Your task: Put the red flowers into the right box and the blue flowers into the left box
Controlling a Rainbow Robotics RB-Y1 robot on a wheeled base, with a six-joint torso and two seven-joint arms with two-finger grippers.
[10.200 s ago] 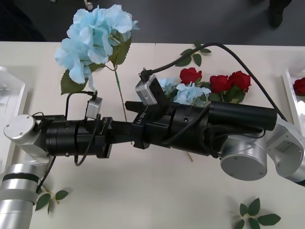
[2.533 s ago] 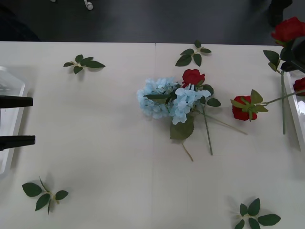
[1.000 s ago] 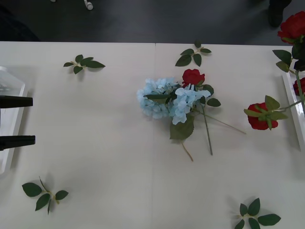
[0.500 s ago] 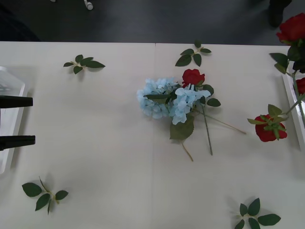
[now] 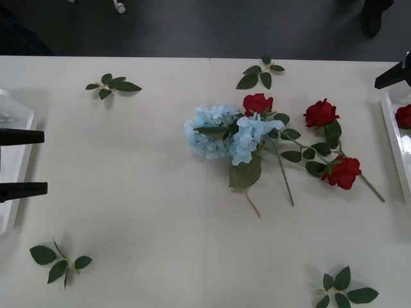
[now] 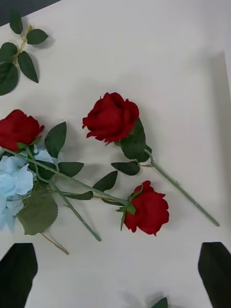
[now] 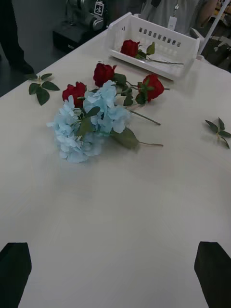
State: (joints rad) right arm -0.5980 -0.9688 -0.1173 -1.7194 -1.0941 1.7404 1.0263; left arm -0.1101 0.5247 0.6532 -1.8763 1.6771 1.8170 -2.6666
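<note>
Two blue flowers (image 5: pixel 221 131) lie tangled mid-table, with a red flower (image 5: pixel 257 102) against their far side. Two more red flowers (image 5: pixel 320 113) (image 5: pixel 343 172) lie crossed on the table just left of the right box (image 5: pixel 392 128), which holds another red flower (image 5: pixel 404 115). My right gripper (image 6: pixel 115 276) hovers open and empty above these two roses (image 6: pixel 111 117) (image 6: pixel 149 209); one finger (image 5: pixel 393 74) shows beside the box. My left gripper (image 5: pixel 19 162) is open and empty at the left box (image 5: pixel 16 112). From there the blue flowers (image 7: pixel 86 120) and the right box (image 7: pixel 154 45) lie far ahead.
Loose green leaf sprigs lie at the far left (image 5: pixel 112 85), far centre (image 5: pixel 260 74), near left (image 5: pixel 59 260) and near right (image 5: pixel 347 289). Bare tabletop stretches between the left box and the flower pile. A dark floor lies beyond the table's far edge.
The two red flowers that hung in the air at the right edge now lie on the table left of the right box. The right gripper has let go of them. The left gripper has risen and opened.
</note>
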